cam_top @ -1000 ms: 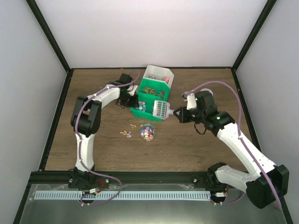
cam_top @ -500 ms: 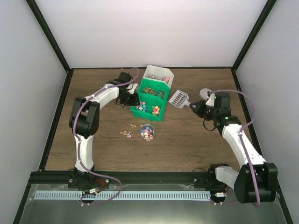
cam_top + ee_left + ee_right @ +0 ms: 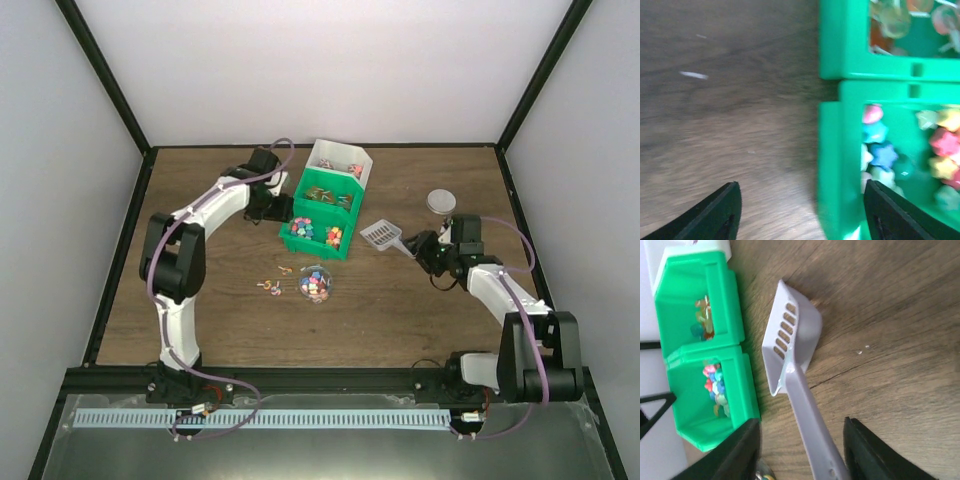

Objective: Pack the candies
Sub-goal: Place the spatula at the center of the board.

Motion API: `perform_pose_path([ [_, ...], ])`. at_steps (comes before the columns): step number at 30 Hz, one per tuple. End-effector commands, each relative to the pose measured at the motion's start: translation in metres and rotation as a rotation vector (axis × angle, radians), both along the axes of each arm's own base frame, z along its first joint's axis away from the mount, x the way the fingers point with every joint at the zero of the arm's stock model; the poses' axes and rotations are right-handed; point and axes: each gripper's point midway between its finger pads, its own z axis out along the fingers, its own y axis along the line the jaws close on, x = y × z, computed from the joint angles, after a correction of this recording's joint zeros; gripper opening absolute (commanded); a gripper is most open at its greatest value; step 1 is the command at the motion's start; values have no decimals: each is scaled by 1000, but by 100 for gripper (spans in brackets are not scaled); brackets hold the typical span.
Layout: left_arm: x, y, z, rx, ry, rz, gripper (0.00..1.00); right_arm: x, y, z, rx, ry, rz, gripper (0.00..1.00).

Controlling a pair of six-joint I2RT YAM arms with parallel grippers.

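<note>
The candies (image 3: 316, 232) lie in two small heaps in the front green bin (image 3: 300, 243), and more sit in a small clear cup (image 3: 316, 285). In the left wrist view the candies (image 3: 942, 145) lie behind the bin's wall (image 3: 837, 165). That wall stands between the fingers of my left gripper (image 3: 802, 212), which is open. The grey scoop (image 3: 381, 235) lies on the table right of the bins. Its handle (image 3: 812, 430) runs between the fingers of my right gripper (image 3: 807, 452), open with a gap on each side.
A second green bin (image 3: 332, 200) and a white bin (image 3: 340, 163) stand behind the front one, both holding sweets. A few loose wrapped sweets (image 3: 270, 286) lie left of the cup. A round grey lid (image 3: 440, 201) rests at the right.
My right arm carried the scoop from over the front bin out to the right, set it on the table and opened. My left gripper opened off the bin's wall.
</note>
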Motion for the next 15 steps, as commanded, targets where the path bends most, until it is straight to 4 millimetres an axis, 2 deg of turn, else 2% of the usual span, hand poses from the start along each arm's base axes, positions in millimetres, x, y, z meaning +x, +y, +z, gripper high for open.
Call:
perform_pose_path([
  [1,16,38,49,157,-158,127,71,0,-15,-5,-92,15,-24,58],
  [2,18,47,59,183,-187,174,73,-1,-20,-4,-127,20,-29,68],
  [4,19,63,81,211,-260,258,98,-3,-30,-3,-199,26,-39,76],
  [6,16,78,105,210,-338,342,100,-6,-40,0,-265,34,-55,79],
  [7,16,82,109,193,-361,372,100,-6,-43,4,-288,23,-57,80],
  [11,11,95,100,100,-307,431,100,-2,-49,23,-358,-36,-31,80],
  [15,2,103,89,93,-281,462,100,3,-53,41,-428,-89,3,80],
])
